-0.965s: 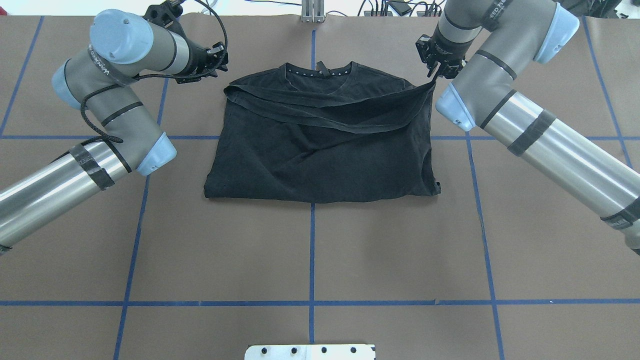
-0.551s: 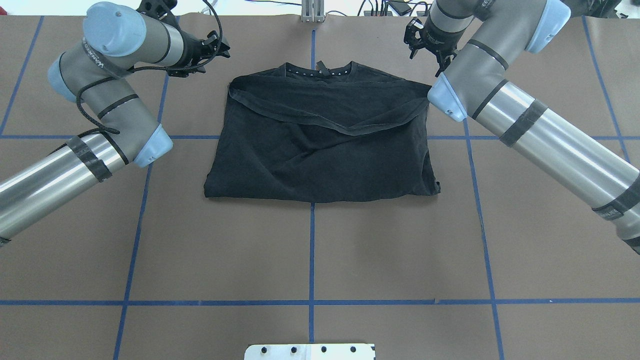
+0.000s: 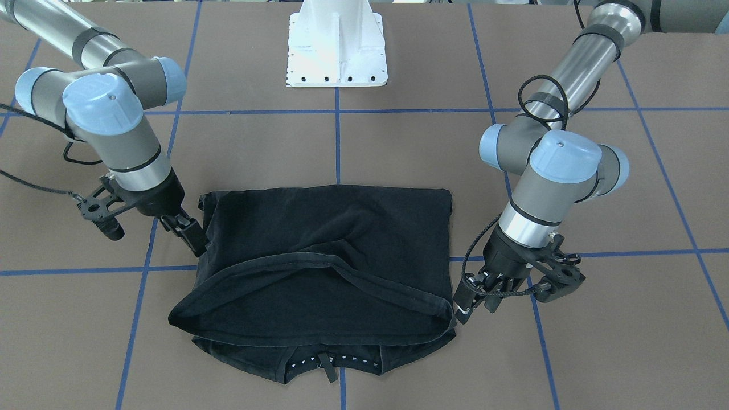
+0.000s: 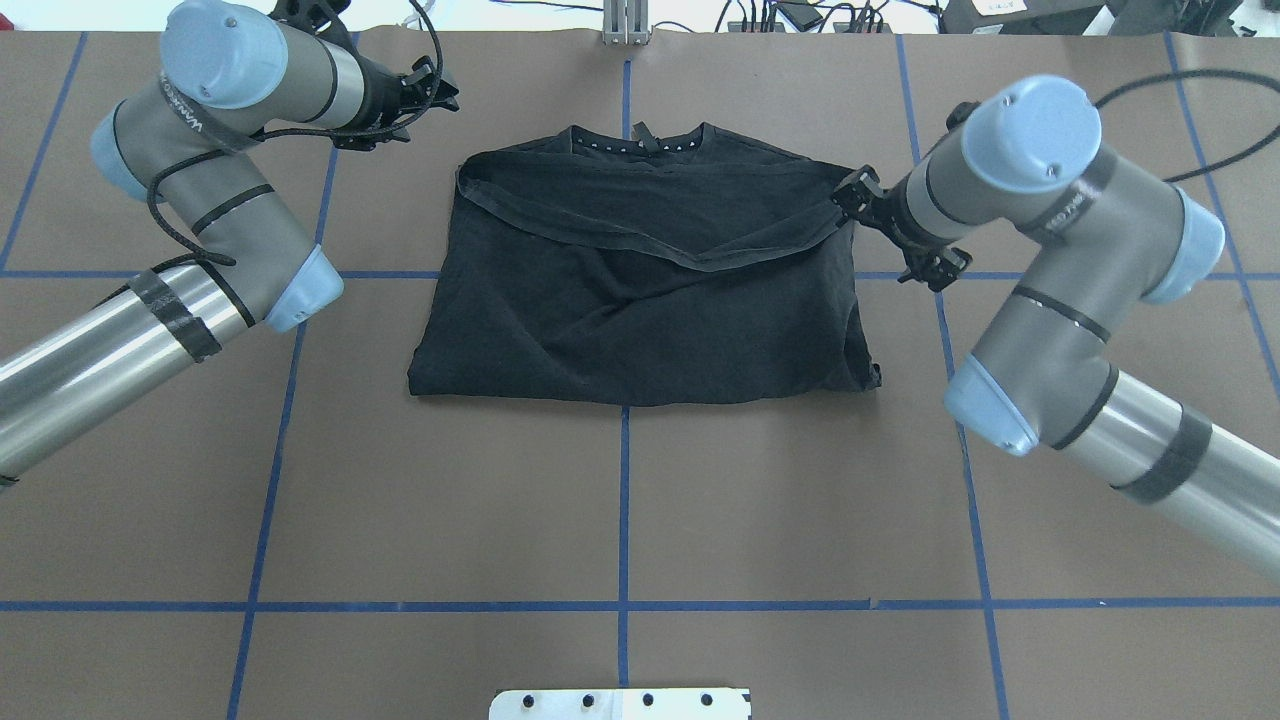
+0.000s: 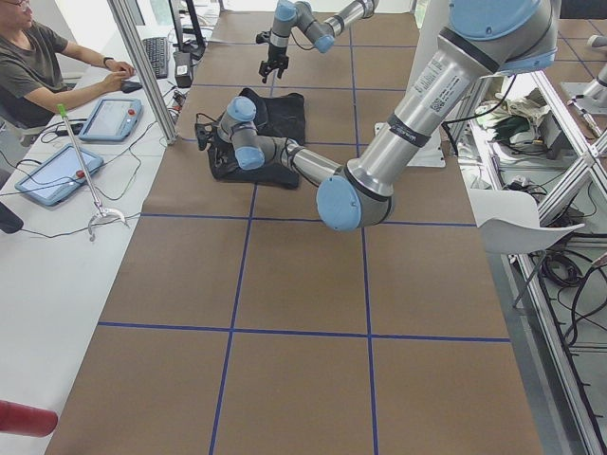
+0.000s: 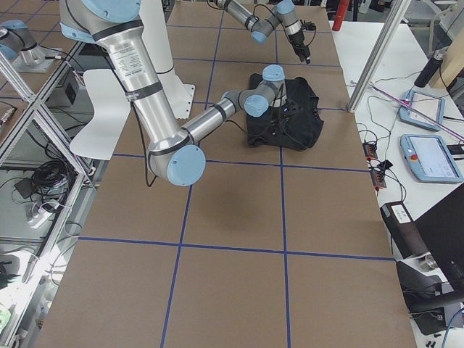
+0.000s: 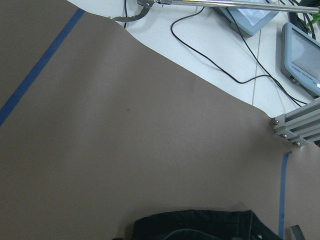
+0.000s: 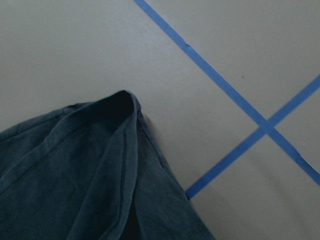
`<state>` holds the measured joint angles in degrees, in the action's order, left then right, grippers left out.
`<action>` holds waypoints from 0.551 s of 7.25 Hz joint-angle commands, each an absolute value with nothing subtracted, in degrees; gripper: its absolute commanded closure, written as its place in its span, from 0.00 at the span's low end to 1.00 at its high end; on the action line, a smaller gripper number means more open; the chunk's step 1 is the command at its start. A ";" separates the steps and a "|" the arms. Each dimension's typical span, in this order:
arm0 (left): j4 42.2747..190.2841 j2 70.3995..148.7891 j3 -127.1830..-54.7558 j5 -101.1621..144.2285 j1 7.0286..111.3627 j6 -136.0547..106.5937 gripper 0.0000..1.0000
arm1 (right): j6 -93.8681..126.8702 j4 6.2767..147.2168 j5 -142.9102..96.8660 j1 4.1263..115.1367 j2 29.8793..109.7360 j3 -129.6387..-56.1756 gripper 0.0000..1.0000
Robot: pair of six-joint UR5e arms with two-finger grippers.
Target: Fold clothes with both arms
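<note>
The clothes are one black T-shirt (image 4: 640, 300), folded in half on the brown table, its hem lying just short of the white-dotted neckband (image 4: 640, 147). In the front view the folded shirt (image 3: 324, 245) bulges at the hem and the neckband (image 3: 324, 361) faces the camera. My left gripper (image 4: 447, 90) hangs open off the shirt's far left corner, holding nothing; the front view shows it (image 3: 475, 304) beside that corner. My right gripper (image 4: 850, 195) is by the shirt's right edge, nearer me than the hem's right corner, open, with no cloth in it (image 3: 191, 236). The right wrist view shows that corner (image 8: 120, 105) lying free.
Blue tape lines (image 4: 625, 500) divide the table into squares. The white pedestal base (image 3: 336, 57) stands at the robot's side. Beyond the far edge are a metal post (image 4: 625, 20), cables and tablets (image 7: 300, 45). A person (image 5: 38, 66) sits at a side desk.
The right gripper let go of the hem corner, which dropped flat. The right arm then swung from beyond the shirt to its right side. The left gripper drew slightly away from the shirt.
</note>
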<state>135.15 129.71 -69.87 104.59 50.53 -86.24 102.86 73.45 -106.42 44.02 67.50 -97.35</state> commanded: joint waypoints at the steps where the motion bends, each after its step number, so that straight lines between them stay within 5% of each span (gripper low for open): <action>1: 134.91 129.73 -70.22 104.59 50.54 -86.40 0.23 | 107.14 62.28 -100.05 36.95 77.91 -100.11 0.00; 4: 134.82 129.73 -70.40 104.50 50.45 -86.75 0.23 | 107.58 57.57 -97.47 33.58 80.33 -102.30 0.01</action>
<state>134.86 129.76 -70.29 104.53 50.48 -86.62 107.44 58.41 -98.16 34.94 79.43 -101.33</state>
